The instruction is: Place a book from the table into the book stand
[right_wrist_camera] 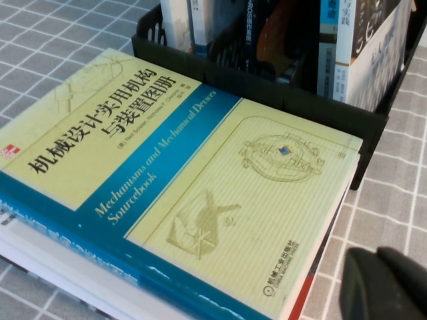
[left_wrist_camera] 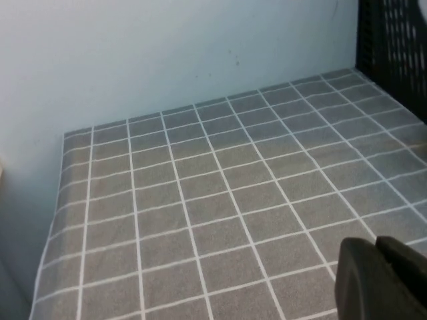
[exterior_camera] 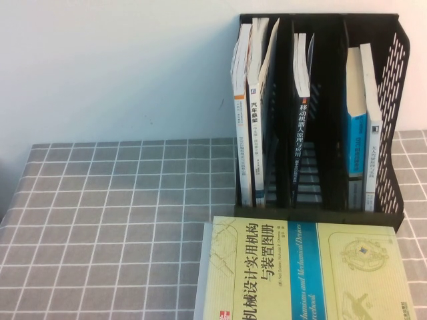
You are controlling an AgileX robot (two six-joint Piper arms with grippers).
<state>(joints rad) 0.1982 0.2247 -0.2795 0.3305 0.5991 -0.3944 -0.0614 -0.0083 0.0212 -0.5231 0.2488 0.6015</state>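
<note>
The white-spined book [exterior_camera: 254,143] is seen upright in the leftmost slot of the black book stand [exterior_camera: 393,167] on the grid-clothed table [exterior_camera: 113,220]. A yellow-green book [exterior_camera: 300,273] is laid flat in front. Only edges of the left gripper [left_wrist_camera: 380,280] and right gripper [right_wrist_camera: 387,283] are shown; their opening cannot be told

This looks like an office or lab study corner. A counter [exterior_camera: 100,213] covered in grey cloth ruled with a white grid stands against a plain pale wall [exterior_camera: 113,67]. A black book stand [exterior_camera: 393,133] holds engineering textbooks upright, and a yellow-green mechanisms sourcebook [right_wrist_camera: 180,180] lies flat just ahead of the right pincer [right_wrist_camera: 387,287]. The left pincer [left_wrist_camera: 380,280] hangs over bare cloth.
</note>
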